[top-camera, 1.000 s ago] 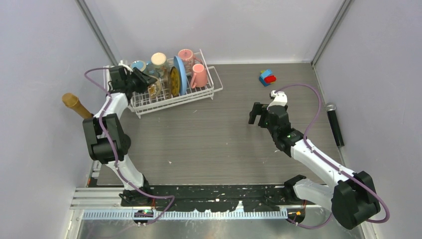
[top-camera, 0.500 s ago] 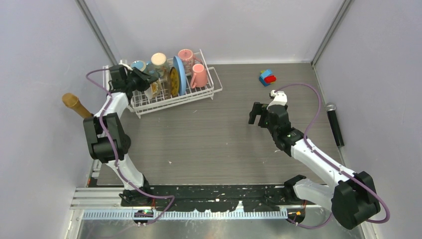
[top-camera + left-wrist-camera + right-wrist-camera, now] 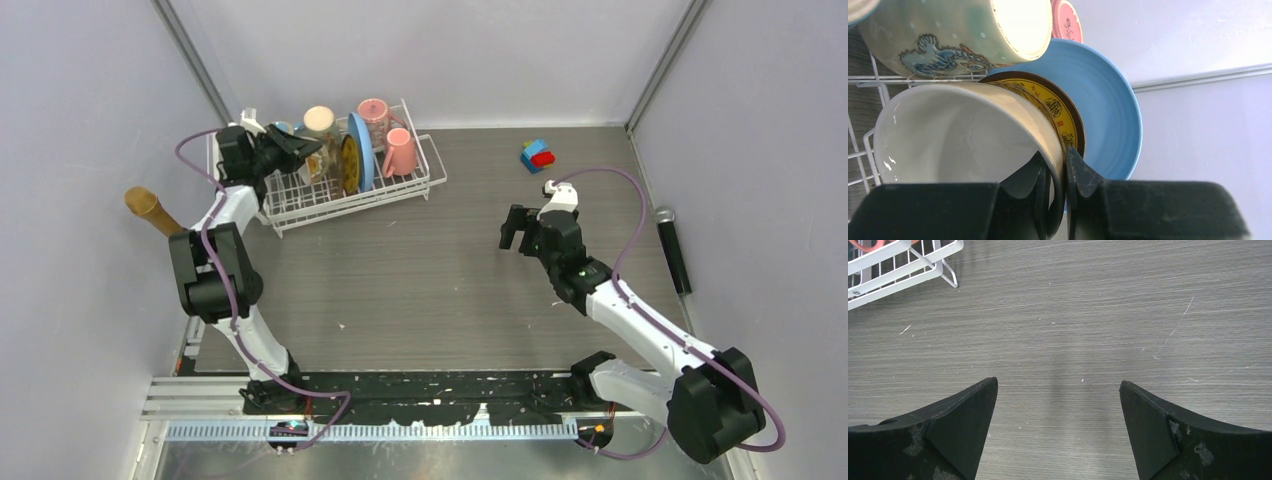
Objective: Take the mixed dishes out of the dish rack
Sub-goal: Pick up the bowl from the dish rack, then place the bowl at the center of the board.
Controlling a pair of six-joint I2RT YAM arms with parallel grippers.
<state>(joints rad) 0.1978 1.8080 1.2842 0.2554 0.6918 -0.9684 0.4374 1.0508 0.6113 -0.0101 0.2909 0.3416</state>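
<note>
The small cream bowl [image 3: 963, 135], on its side in the dish rack [image 3: 400, 185] just beside the yellow patterned plate [image 3: 1060, 107], is pinched by its rim in the nearly closed left hand [image 3: 1055, 161], so the grasp looks made and lifting it clear of the wires comes next, while the right hand [image 3: 1058, 390] hovers wide open and empty.

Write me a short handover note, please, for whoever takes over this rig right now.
Left gripper: shut on the rim of the cream cup, which lies in the dish rack.
Right gripper: open, empty, over the table.
Also in the rack: light-blue plate, yellow patterned plate, two pink mugs, patterned mug.
Done: no dish is out on the table yet.
Left: lift the cup out, set it down, then unload the others.
</note>
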